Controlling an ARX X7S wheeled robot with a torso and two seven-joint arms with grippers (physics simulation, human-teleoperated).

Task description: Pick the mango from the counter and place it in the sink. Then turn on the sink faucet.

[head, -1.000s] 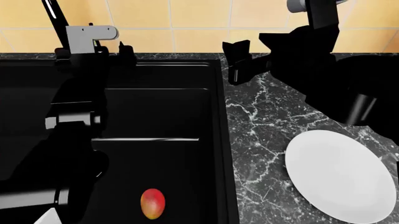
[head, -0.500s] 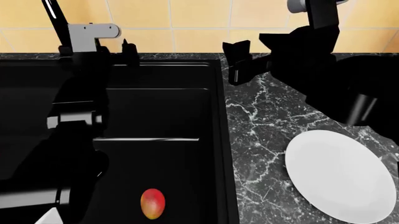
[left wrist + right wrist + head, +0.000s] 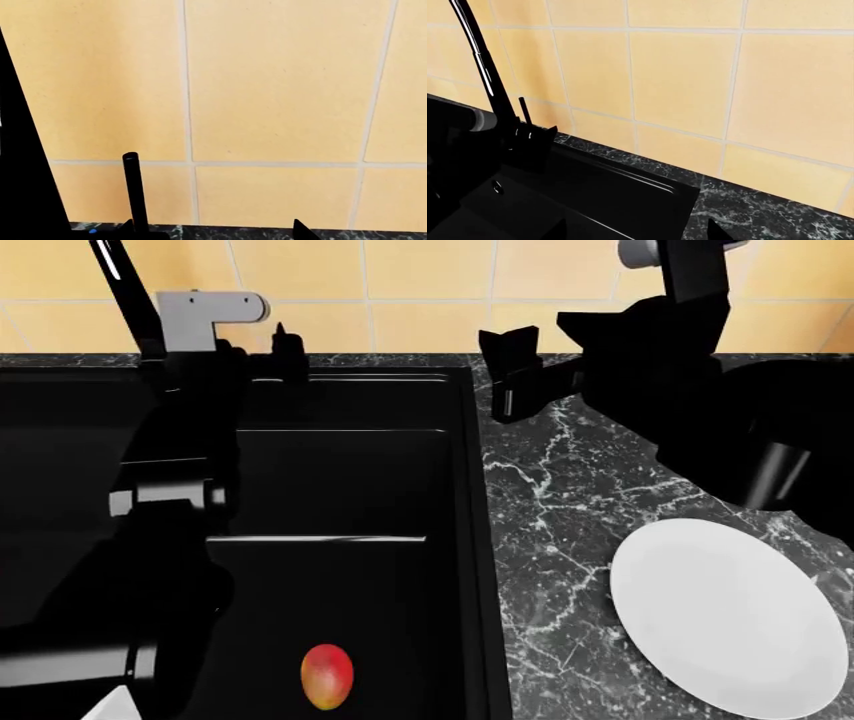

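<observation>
Nearest to me, low in the head view, the mango (image 3: 327, 676) lies on the floor of the sink (image 3: 347, 490), left of centre in the frame and clear of both my arms. To its right a white plate (image 3: 727, 615) sits on the counter (image 3: 561, 530), filling the lower right corner.

Further up on the left, my left arm runs from the lower left corner toward the top, over the sink's left side. My left gripper (image 3: 254, 355) sits at the sink's back rim, in the upper left of the frame; its fingers stand apart, released, holding nothing. In my left wrist view the thin upright lever (image 3: 134, 192) rises between the two fingertips.

My right gripper (image 3: 514, 375) hangs at upper centre, above the counter just right of the sink edge, its fingers also parted and empty.

Farthest back, the sink faucet (image 3: 124, 285) stands in the upper left corner against the yellow tiled wall (image 3: 400, 280), just left of my left gripper.
</observation>
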